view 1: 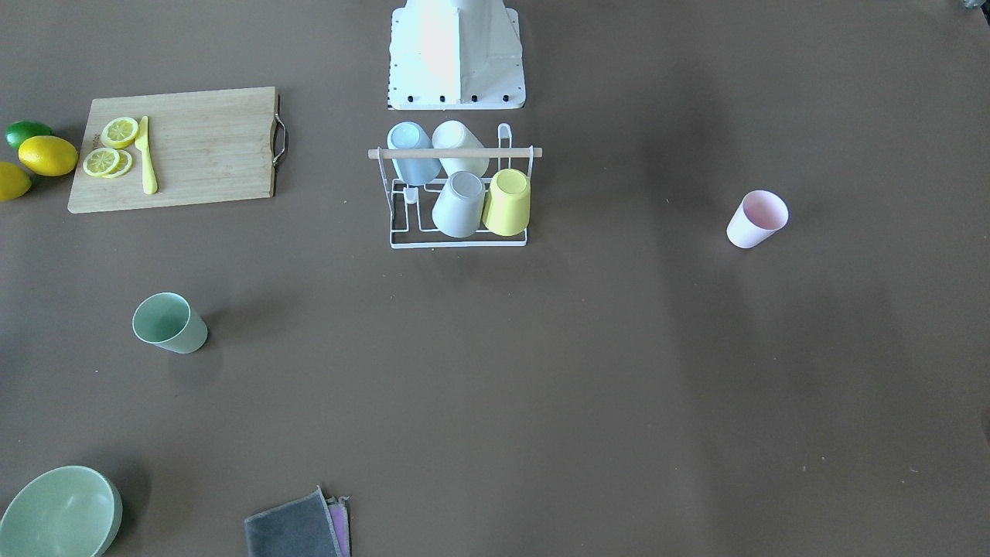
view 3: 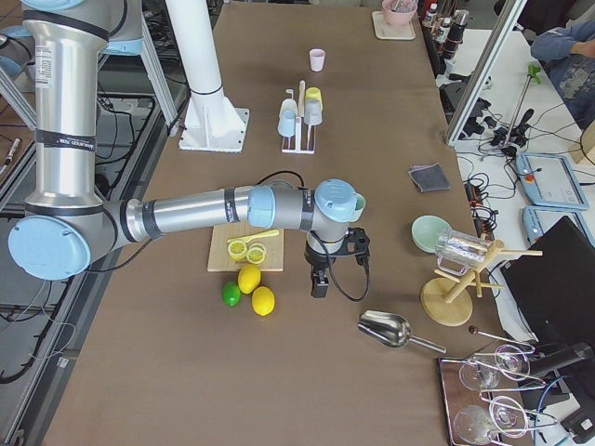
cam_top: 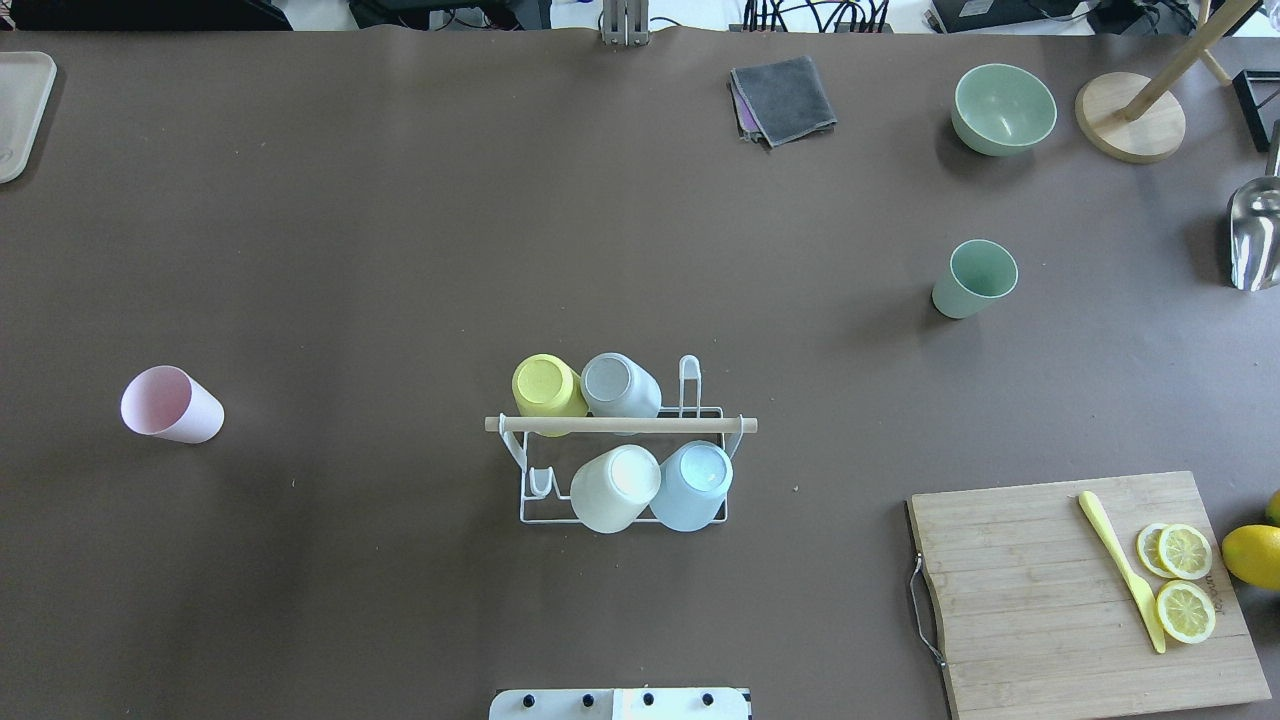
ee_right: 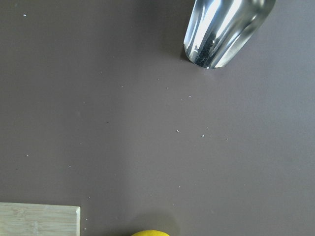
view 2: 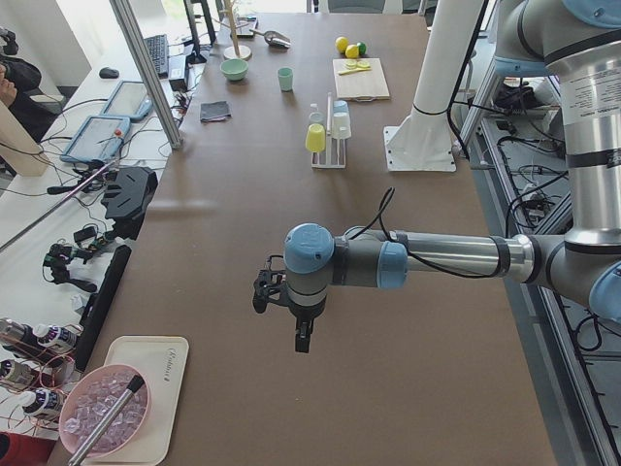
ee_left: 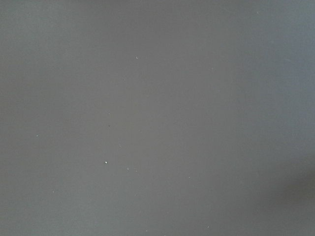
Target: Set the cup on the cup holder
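Observation:
The white wire cup holder [cam_top: 620, 425] with a wooden rod handle stands mid-table near the robot base, also in the front-facing view [view 1: 456, 153]. It holds upside-down yellow, grey, cream and blue cups. A pink cup [cam_top: 170, 404] stands upright far to the left. A green cup [cam_top: 975, 278] stands upright to the right. My left gripper [view 2: 299, 335] shows only in the exterior left view, above bare table far from the holder. My right gripper [view 3: 319, 283] shows only in the exterior right view, near the lemons. I cannot tell whether either is open or shut.
A wooden cutting board [cam_top: 1060, 590] with lemon slices and a yellow knife lies front right, with lemons [cam_top: 1255, 555] beside it. A green bowl [cam_top: 1003, 108], a grey cloth [cam_top: 785, 98], a metal scoop [cam_top: 1255, 235] and a wooden stand [cam_top: 1130, 115] sit at the far right.

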{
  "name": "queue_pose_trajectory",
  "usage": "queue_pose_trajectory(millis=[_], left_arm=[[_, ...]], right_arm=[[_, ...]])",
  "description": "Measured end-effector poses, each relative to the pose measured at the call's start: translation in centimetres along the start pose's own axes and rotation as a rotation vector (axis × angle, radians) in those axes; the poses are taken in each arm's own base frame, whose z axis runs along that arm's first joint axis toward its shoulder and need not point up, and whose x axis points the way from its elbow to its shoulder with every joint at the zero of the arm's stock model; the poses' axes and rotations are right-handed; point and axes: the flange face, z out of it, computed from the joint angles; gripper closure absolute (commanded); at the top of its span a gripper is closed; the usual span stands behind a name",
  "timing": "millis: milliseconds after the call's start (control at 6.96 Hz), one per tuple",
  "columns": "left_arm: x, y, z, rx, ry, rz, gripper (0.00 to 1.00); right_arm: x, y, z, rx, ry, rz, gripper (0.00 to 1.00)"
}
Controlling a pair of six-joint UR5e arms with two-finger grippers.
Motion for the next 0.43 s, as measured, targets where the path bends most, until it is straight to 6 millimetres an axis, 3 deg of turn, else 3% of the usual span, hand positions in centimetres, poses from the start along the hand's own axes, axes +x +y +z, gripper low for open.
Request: queue_pose_trajectory(millis=[431], left_arm=[[-0.09, 0.08, 0.07, -0.002, 0.000, -0.001, 0.02]], right_arm=[[-0.06, -0.30, -0.24, 0.005, 0.012, -0.007, 0.00]])
